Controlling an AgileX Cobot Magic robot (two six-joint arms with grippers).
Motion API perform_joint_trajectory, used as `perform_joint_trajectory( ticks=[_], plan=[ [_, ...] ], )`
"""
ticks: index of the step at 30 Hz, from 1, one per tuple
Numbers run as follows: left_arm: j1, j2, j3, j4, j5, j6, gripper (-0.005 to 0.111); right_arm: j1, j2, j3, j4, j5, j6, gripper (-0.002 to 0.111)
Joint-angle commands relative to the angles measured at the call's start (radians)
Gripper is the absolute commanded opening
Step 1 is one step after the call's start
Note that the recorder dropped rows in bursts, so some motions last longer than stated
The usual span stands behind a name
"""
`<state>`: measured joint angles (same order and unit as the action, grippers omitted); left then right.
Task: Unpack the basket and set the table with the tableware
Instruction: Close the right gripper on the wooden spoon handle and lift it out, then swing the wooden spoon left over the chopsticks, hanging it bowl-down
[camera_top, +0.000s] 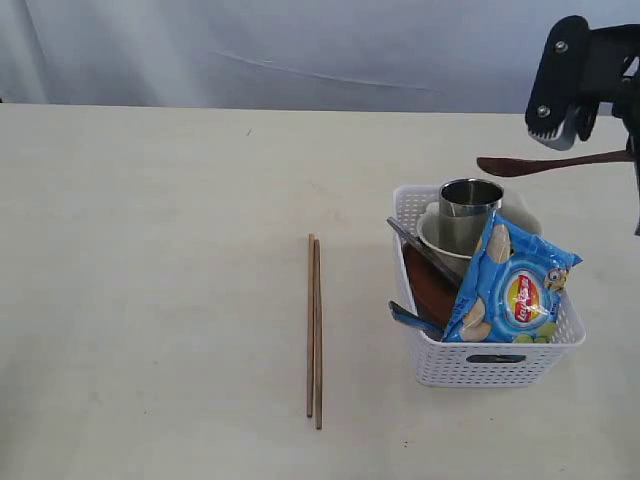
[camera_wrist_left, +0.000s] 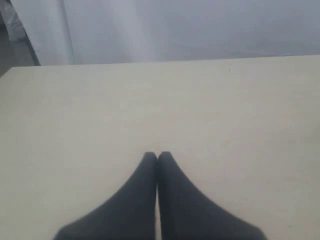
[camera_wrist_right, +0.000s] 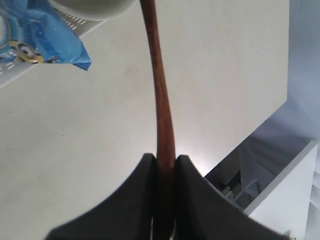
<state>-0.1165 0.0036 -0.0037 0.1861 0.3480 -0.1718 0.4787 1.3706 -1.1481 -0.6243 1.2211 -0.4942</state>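
With the dark reddish wooden spoon (camera_wrist_right: 161, 125) pinched by its handle in the right pincer (camera_wrist_right: 164, 159) and held level in the air above the far right side of the white basket (camera_top: 487, 364), clearly mid-unpacking: spoon out, not yet set down. Next, probably, a carry over bare desk (camera_top: 150, 250) and a gentle lowering beside the two chopsticks (camera_top: 314, 330), already lying side by side left of the basket. Calls for keeping the long handle level and clearing the steel cup (camera_top: 468, 203) on the way. Left pincer (camera_wrist_left: 157, 156) clenched on nothing, hovering over bare desk, absent from the exterior view. Spoon slender, slightly curved, smooth, bowl end pointing left. Basket perforated, handle slot in front, crowded: cup standing in the white bowl (camera_top: 440, 245), brown plate (camera_top: 432, 285) on edge against the left wall, dark utensils (camera_top: 415, 320) poking up beside it, blue crisp packet (camera_top: 512, 285) leaning across the front.
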Motion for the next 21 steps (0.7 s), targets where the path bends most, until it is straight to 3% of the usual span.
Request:
perform_joint_trajectory(
  ticks=[1,10,14,17,21],
  plan=[
    [-0.006,-0.004,0.004,-0.007,-0.005,-0.008,0.000,0.003,-0.029,-0.003,0.078,0.000,-0.151,0.000],
    [-0.006,-0.004,0.004,-0.007,-0.005,-0.008,0.000,0.003,-0.060,-0.003,0.324,0.000,-0.648,0.000],
    [-0.006,-0.004,0.004,-0.007,-0.005,-0.008,0.000,0.003,-0.063,-0.003,0.427,-0.158,-0.762,0.000],
    [-0.006,-0.004,0.004,-0.007,-0.005,-0.008,0.000,0.003,-0.063,-0.003,0.475,-0.235,-0.761,0.000],
    [-0.006,-0.004,0.004,-0.007,-0.005,-0.008,0.000,0.003,-0.063,-0.003,0.540,-0.255,-0.553,0.000]
  ],
)
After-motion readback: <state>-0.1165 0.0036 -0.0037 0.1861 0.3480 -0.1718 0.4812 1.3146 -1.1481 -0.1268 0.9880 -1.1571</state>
